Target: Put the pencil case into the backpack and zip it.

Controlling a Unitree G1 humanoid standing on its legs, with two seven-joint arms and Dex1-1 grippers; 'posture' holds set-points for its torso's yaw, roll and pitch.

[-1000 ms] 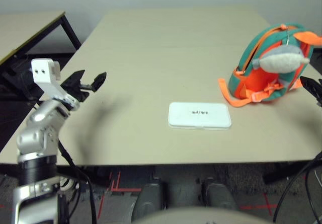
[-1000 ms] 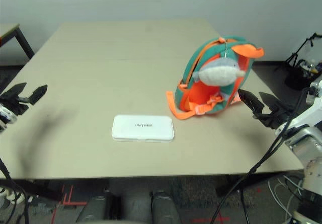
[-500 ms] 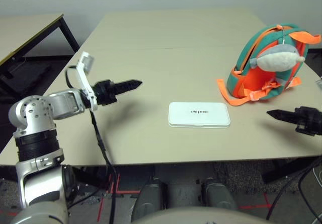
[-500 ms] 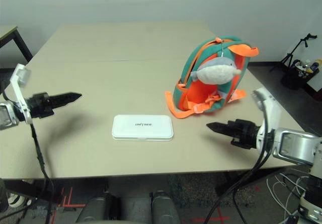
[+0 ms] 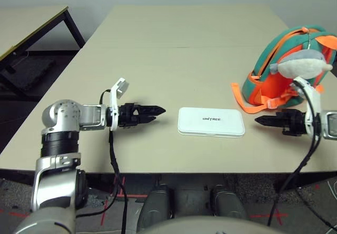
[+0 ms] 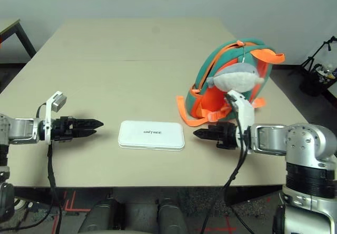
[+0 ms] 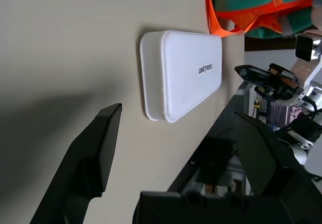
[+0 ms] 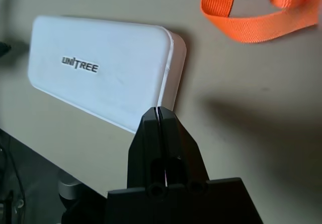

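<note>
The white pencil case [image 5: 211,121] with dark UNITREE lettering lies flat near the table's front edge. My left gripper [image 5: 157,113] hovers low over the table just left of it, open and empty, its fingers pointing at the case's short end [image 7: 181,73]. From the right, my right gripper [image 6: 196,134] points at the case's other end [image 8: 100,78], shut with nothing in it and a small gap from the case. Behind my right arm the teal and orange backpack [image 5: 287,71] stands upright, a grey plush fish [image 6: 234,78] hanging on its front.
An orange strap loop [image 5: 245,100] from the backpack lies on the tabletop [image 5: 174,50] just behind the right gripper. A second table [image 5: 31,29] stands off to the far left. The table's front edge runs close below the case.
Both arms have swung inward and down to either end of the pencil case. The right gripper has gone from open to shut. The case and backpack have stayed put.
</note>
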